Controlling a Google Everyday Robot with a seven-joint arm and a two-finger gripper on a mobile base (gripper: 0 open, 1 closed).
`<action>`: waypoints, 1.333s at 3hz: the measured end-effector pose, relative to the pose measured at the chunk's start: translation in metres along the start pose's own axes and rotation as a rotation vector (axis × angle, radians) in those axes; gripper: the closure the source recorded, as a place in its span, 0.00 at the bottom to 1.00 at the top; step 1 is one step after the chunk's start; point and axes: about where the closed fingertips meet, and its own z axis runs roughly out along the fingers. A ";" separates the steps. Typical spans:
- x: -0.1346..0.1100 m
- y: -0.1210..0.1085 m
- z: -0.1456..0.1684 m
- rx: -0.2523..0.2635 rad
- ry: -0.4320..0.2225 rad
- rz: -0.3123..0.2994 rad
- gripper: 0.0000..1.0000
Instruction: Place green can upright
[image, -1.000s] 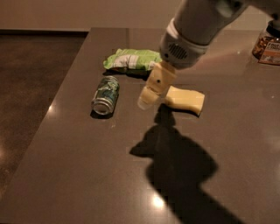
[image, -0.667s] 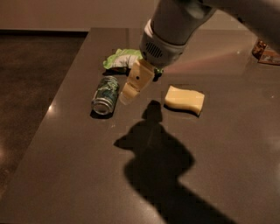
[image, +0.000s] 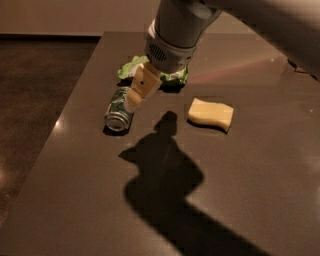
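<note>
The green can (image: 118, 111) lies on its side at the left of the bench (image: 75, 200), long axis toward the camera, silver end nearest. The gripper (image: 133, 101) has swung left from the yellow sponge (image: 211, 114) and now covers the can's far end; I cannot tell whether it is open or closed.

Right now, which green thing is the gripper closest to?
The green can, lying on its side; the gripper is over its far end, the snack bag sits behind.

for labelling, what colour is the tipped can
Green-and-white can, silver rim, camera view; gripper just over it.
</note>
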 end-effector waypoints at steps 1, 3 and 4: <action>0.003 -0.002 -0.005 -0.004 -0.018 0.020 0.00; -0.003 -0.014 0.011 0.002 -0.010 0.242 0.00; -0.021 -0.012 0.023 0.005 -0.008 0.368 0.00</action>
